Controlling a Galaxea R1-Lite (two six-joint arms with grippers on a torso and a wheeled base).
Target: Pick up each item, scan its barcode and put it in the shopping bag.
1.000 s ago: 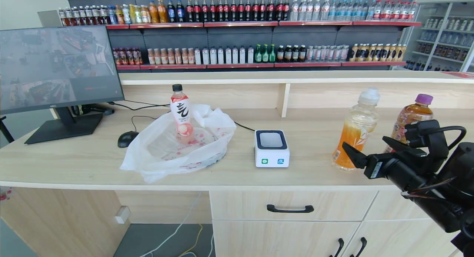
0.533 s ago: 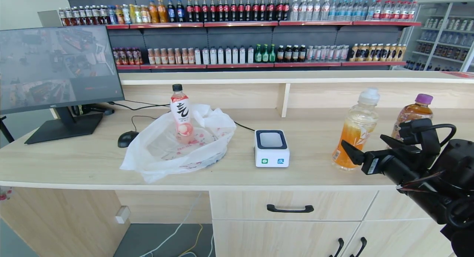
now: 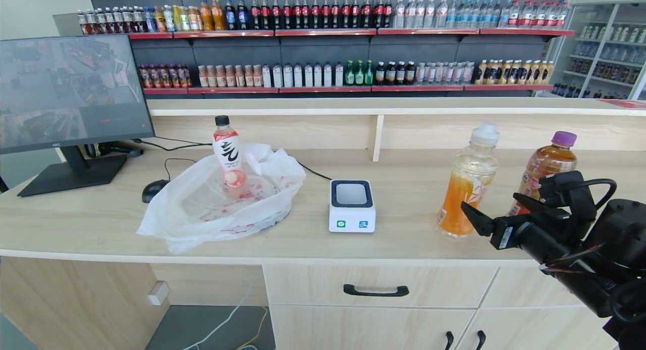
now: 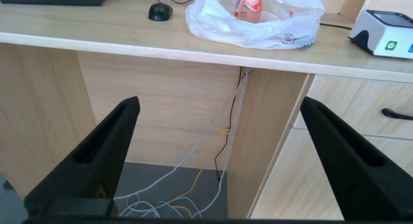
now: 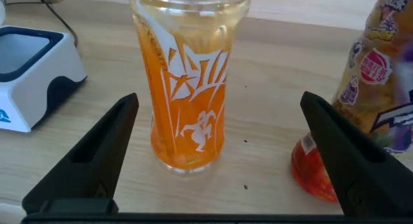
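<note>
The right gripper (image 3: 489, 202), jaws apart, still faces the orange bottle (image 3: 467, 188).

Wooden counter (image 3: 303, 239) before stocked drink shelves (image 3: 323, 32)

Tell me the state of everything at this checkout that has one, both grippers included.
shopping bag, open, lying on the counter
pink bottle, upright inside the bag, capped
orange bottle, upright on the counter, capped, not gripped
purple-capped bottle, upright, capped, not gripped
monitor, switched on
drawer, shut
left gripper, jaws open, empty
right gripper, jaws open, empty, facing the orange bottle
</note>
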